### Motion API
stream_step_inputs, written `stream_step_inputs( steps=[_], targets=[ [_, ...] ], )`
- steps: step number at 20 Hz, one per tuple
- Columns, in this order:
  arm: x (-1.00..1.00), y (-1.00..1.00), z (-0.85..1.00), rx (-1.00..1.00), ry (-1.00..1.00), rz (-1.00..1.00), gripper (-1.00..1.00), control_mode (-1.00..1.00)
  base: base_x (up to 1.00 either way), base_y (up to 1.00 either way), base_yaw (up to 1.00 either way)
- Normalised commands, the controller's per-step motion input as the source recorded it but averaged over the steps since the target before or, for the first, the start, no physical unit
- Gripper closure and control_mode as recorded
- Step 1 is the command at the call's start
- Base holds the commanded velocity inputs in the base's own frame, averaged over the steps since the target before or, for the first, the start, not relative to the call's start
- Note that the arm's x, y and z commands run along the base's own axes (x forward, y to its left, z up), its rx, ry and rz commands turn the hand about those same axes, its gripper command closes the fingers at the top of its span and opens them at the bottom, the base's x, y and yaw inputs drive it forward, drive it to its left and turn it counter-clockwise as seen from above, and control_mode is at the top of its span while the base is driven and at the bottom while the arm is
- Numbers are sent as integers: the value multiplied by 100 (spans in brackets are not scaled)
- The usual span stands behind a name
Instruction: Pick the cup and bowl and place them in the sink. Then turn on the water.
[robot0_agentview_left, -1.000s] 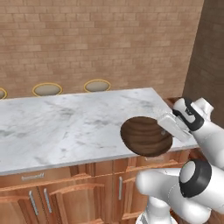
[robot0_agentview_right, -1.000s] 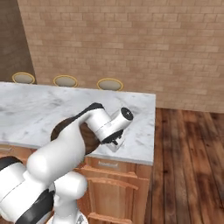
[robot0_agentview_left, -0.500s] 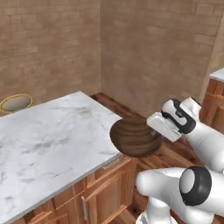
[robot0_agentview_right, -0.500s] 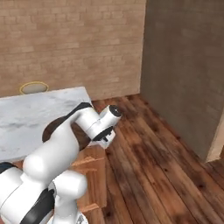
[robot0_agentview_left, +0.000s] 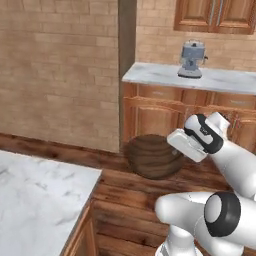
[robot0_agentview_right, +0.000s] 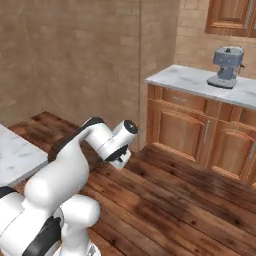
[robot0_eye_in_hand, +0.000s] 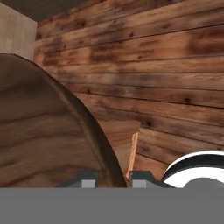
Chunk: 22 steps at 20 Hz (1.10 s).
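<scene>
The bowl, wide, dark brown and wooden, hangs tilted in the air above the wooden floor. My gripper is shut on its rim from the right. In the hand view the bowl bulges up on the left, and its rim runs down between the two fingertips of the gripper. In the right base view my hand points down and away from the camera, over the floor. The cup, the sink and the water are out of view.
A corner of the marble island lies at the lower left. Against the far wall stands a marble counter on wooden cabinets, with a grey coffee machine on it. Open plank floor lies between them.
The whole picture has swung as the base turned: the island slid off to the left, and the far counter with the coffee machine came into view. The bowl stays in the gripper.
</scene>
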Motion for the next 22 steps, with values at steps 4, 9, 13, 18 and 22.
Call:
stream_step_inputs(
  steps=[4, 9, 13, 18, 22],
  targets=[
    [0, 0, 0, 0, 0, 0, 100, 100, 0, 0, -94],
    [0, 0, 0, 0, 0, 0, 100, 100, 2, -1, -89],
    [0, 0, 0, 0, 0, 0, 100, 100, 40, -5, -40],
    [0, 0, 0, 0, 0, 0, 100, 100, 63, -8, -10],
    [0, 0, 0, 0, 0, 0, 100, 100, 66, -4, -9]
  ],
)
